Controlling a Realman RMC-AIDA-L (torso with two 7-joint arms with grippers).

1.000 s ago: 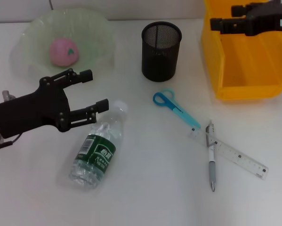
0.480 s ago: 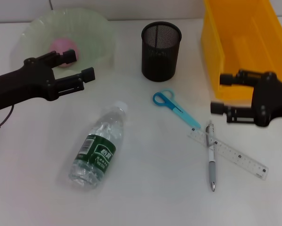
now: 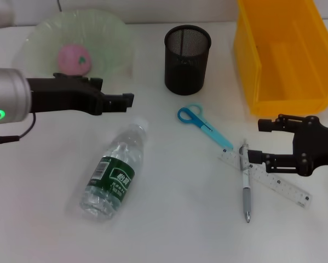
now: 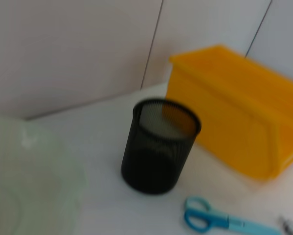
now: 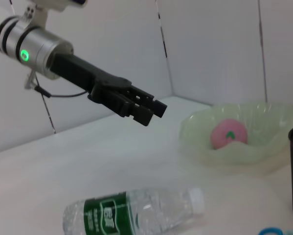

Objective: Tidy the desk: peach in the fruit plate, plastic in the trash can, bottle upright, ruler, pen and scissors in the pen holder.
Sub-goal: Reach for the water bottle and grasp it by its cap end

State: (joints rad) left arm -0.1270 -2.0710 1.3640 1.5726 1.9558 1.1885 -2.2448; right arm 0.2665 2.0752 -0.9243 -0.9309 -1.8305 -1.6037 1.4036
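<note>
Pink peach (image 3: 74, 58), pale green plate (image 3: 114, 33), black mesh holder (image 3: 187, 60), yellow bin (image 3: 284, 71), blue scissors (image 3: 199, 121)

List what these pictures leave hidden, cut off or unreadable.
- Trash can: its top and right side run past the head view's edge.
- Pen holder: the inside bottom is hidden by its own mesh wall in every view.
- Ruler: partly covered by the right gripper.
- Bottle: label print too small to read.
</note>
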